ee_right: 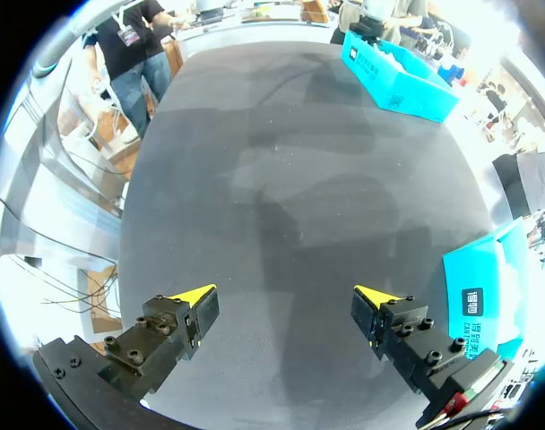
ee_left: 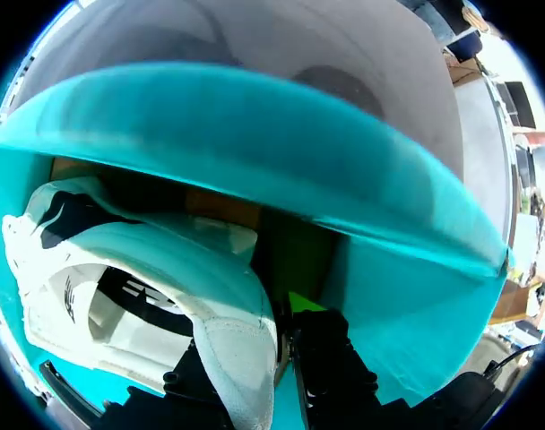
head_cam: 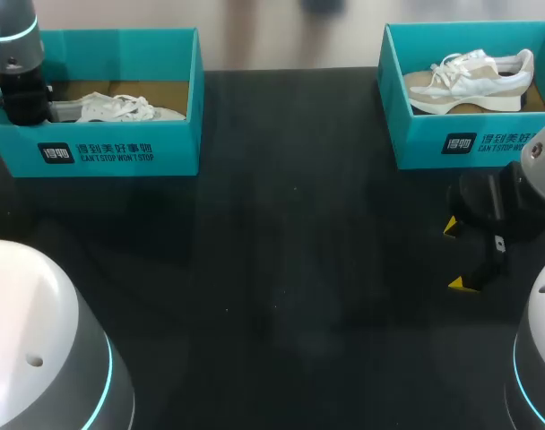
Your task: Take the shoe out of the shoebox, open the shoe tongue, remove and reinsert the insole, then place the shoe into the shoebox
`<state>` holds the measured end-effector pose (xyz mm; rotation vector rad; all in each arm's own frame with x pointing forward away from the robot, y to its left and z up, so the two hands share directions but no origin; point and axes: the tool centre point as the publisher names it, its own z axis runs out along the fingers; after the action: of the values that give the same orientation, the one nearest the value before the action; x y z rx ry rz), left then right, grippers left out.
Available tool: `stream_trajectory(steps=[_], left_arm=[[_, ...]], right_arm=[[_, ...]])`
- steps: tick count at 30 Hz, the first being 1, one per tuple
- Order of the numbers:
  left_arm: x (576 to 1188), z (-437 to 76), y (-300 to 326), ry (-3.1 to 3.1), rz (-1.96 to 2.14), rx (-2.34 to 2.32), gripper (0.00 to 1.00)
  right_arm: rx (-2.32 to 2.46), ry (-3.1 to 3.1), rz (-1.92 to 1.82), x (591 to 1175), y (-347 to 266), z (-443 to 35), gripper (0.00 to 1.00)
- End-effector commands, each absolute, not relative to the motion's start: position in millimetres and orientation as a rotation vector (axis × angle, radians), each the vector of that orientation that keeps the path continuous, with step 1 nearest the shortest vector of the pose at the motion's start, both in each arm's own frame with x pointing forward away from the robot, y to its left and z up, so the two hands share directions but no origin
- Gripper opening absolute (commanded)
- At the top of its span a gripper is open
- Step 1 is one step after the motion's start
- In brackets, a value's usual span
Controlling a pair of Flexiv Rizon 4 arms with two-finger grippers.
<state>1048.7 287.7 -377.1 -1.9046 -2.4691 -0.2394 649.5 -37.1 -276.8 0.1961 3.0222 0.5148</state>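
Where left jaws sit inside shoebox point(head_cam: 178, 107) — shoe point(ee_left: 165, 287) heel pinched between them.

Far left of my table: an open teal shoebox point(head_cam: 120, 152) holds a white lace-up shoe point(head_cam: 120, 109) lying lengthwise, heel at the box's outer end and toe pointing toward the table's middle. Seen from my left wrist, its padded heel collar and open mouth fill the near view, with the teal wall curving behind. Far right: a second open teal box point(head_cam: 470, 143) holds a beige-and-white sneaker point(head_cam: 470, 79) showing its side, sole toward my side, laces loose.
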Motion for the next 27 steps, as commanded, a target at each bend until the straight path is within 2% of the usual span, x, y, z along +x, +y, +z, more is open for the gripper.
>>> stream_trajectory(steps=[1, 2, 3, 4, 5, 6, 14, 27], left_arm=[[1052.3, -376.8, 290.4, -2.467, -0.217, -1.92, 0.36], [1052.3, -376.3, 290.5, -2.466, -0.218, -1.921, 0.43], [1052.2, -374.5, 290.9, -2.467, -0.211, -1.928, 0.6], [1051.8, -373.3, 291.1, -2.468, -0.214, -1.934, 0.83], [1051.5, -372.8, 291.2, -2.475, -0.218, -1.936, 0.95], [1051.1, -372.1, 291.3, -2.482, -0.212, -1.942, 1.0], [1047.3, -347.9, 286.7, -2.509, -0.18, -1.98, 1.0], [1020.4, -263.0, 271.4, -2.465, -0.234, -2.061, 1.0]], right_arm=[[0.197, 3.022, 0.511, 649.0, -36.3, -277.2, 1.0], [0.197, 3.022, 0.511, 649.0, -36.3, -277.2, 1.0], [0.197, 3.022, 0.511, 649.0, -36.3, -277.2, 1.0], [0.197, 3.022, 0.511, 649.0, -36.3, -277.2, 1.0], [0.197, 3.022, 0.511, 649.0, -36.3, -277.2, 1.0], [0.197, 3.022, 0.511, 649.0, -36.3, -277.2, 1.0], [0.197, 3.022, 0.511, 649.0, -36.3, -277.2, 1.0], [0.197, 3.022, 0.511, 649.0, -36.3, -277.2, 1.0]])
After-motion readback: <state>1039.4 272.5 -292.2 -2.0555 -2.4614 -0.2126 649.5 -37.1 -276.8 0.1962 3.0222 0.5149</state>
